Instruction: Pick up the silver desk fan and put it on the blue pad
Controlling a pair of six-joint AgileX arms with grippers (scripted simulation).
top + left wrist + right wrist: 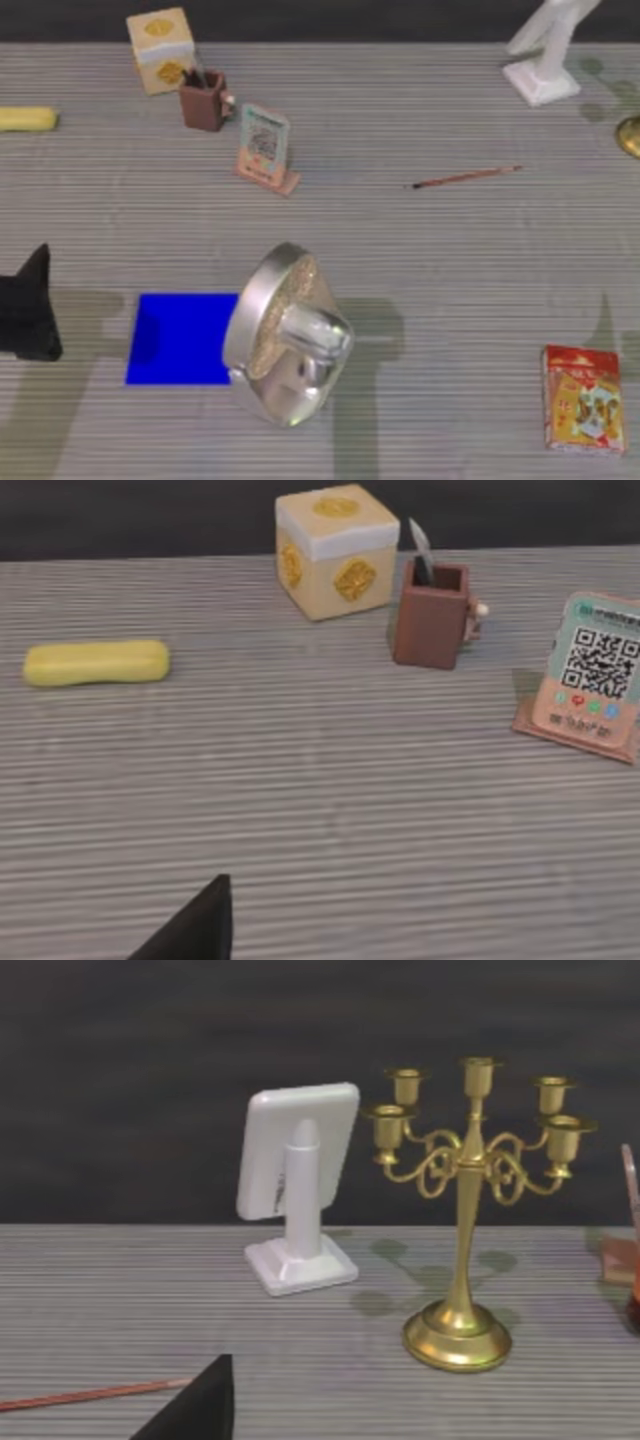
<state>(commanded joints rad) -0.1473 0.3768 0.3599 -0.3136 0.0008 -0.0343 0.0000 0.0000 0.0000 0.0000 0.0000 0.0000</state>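
The silver desk fan [288, 335] stands a little left of the table's middle, near the front, chrome rim and gold-speckled mesh turned to the left, motor hub to the right. The blue pad [180, 338] lies flat just left of it. The fan's rim covers the pad's right edge in the top view; whether they touch I cannot tell. My left gripper [30, 310] sits at the table's left edge, left of the pad, open and empty; one black finger [200, 930] shows in its wrist view. The right arm is outside the top view; one finger [205, 1405] shows, nothing held.
Along the back stand a yellow bar [28, 119], a cream box [160, 48], a brown pen holder [203, 100] and a QR sign [265, 148]. A thin pencil [465, 178], a white stand [545, 60] and a gold candelabra [465, 1210] are at the right, a red card box [583, 398] front right.
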